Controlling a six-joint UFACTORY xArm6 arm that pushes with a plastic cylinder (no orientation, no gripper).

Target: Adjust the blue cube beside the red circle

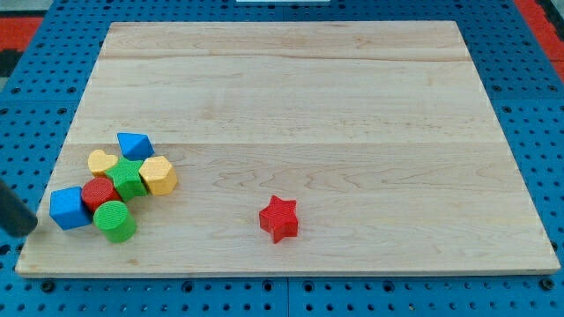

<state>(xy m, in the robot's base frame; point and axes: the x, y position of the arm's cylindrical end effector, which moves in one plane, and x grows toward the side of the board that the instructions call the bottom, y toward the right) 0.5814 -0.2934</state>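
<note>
The blue cube (69,209) sits at the view's lower left, touching the left side of the red circle (99,193). My tip (29,226) is the end of a dark rod coming in from the view's left edge. It is just left of the blue cube with a small gap between them.
Packed around the red circle are a green circle (115,221), a green star (129,178), a yellow hexagon (159,174), a yellow heart (101,161) and a blue triangle (134,145). A red star (279,218) lies alone at bottom centre. The wooden board's left edge (55,189) is close by.
</note>
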